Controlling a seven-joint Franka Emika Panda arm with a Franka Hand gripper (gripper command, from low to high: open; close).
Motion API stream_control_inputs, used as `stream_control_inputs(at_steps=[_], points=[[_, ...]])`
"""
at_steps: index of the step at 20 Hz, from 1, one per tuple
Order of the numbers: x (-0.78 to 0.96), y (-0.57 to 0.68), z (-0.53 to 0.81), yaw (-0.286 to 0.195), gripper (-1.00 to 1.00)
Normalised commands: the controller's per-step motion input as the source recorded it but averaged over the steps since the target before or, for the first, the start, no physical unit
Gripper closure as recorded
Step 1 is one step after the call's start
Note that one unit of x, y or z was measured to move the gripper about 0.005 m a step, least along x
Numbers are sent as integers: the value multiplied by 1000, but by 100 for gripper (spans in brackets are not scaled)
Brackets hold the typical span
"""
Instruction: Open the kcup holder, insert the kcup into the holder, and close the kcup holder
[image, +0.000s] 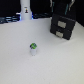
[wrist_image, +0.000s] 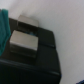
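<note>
The kcup holder (image: 63, 26) is sitting on the white surface (image: 20, 60) toward the exterior view's right, its two stacked fronts facing the kcup (image: 34, 48), which is standing upright, green top up, well apart from it. The arm is hovering above the holder; the wrist view is looking down onto its front face. Fingers are visible, and they look open. Judgement: opening comes first. The pull should run straight along the drawer's sliding axis, outward toward the kcup, to avoid dragging the box.
</note>
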Motion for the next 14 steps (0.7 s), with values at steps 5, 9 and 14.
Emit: stream_control_inputs(at_steps=[5, 9, 14], points=[[-90, 619, -219, -163, -100], [-31, 561, -252, -148, -100], [-2, 484, -276, -130, -100]])
